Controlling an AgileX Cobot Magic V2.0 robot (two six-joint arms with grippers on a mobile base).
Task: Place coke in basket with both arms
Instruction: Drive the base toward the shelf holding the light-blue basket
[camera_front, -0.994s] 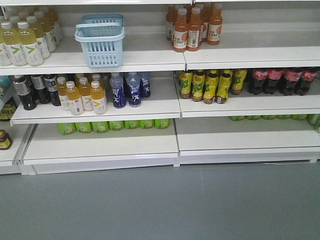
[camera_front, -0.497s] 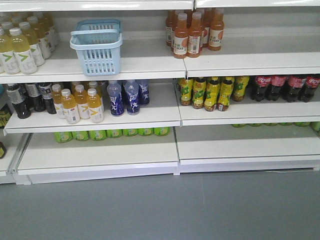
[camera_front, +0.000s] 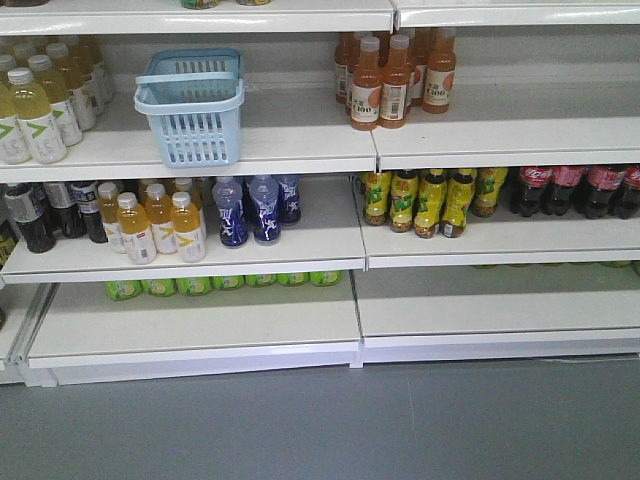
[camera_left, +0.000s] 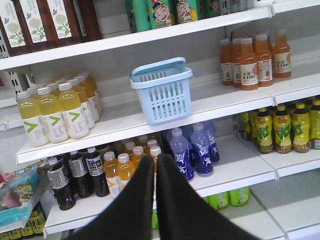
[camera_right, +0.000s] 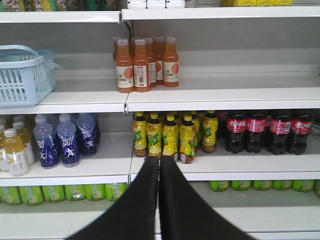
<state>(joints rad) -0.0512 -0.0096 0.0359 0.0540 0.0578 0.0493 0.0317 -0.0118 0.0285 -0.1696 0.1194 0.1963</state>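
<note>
Since neither arm reaches into the front view, we see only stock there: the basket (camera_front: 195, 135) stands at the left of the upper shelf (camera_front: 300, 140), while the coke (camera_front: 585, 190) stands in a row at the far right of the middle shelf (camera_front: 520, 240), well apart from it.

From the left wrist, our left hand (camera_left: 154, 162) is pinched shut and empty, pointing below the basket (camera_left: 167, 102); we judge this arm is meant to fetch it.

From the right wrist, our right hand (camera_right: 159, 161) is likewise closed on nothing, with the coke (camera_right: 257, 131) just right of its line, likely its pick.
</note>
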